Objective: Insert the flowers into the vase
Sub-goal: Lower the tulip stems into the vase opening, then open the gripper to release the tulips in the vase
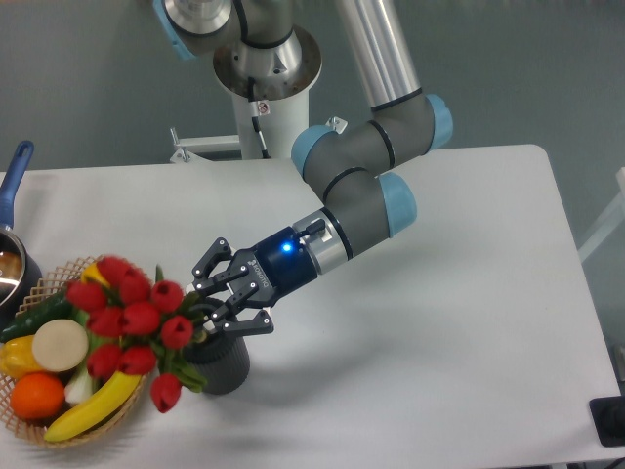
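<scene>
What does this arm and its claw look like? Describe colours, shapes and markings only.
The arm is built of silver-grey metal tubes linked by rounded dark grey joints with light blue end caps. A shiny silver ring meets a dark blue wrist section carrying a small glowing blue light. The claw is black, with jointed linkage fingers.

white table (469, 322) with rounded corners, dull grey-green floor behind, even soft light

Flowers (125, 320): glossy red plastic-looking heads. Vase (221, 364) just right of them: dark grey, matt, ribbed wall. Basket (51, 281) left of vase: woven wicker, rough. Table (439, 322): smooth matt white. Gripper (217, 302): black, semi-gloss plastic or metal.
</scene>
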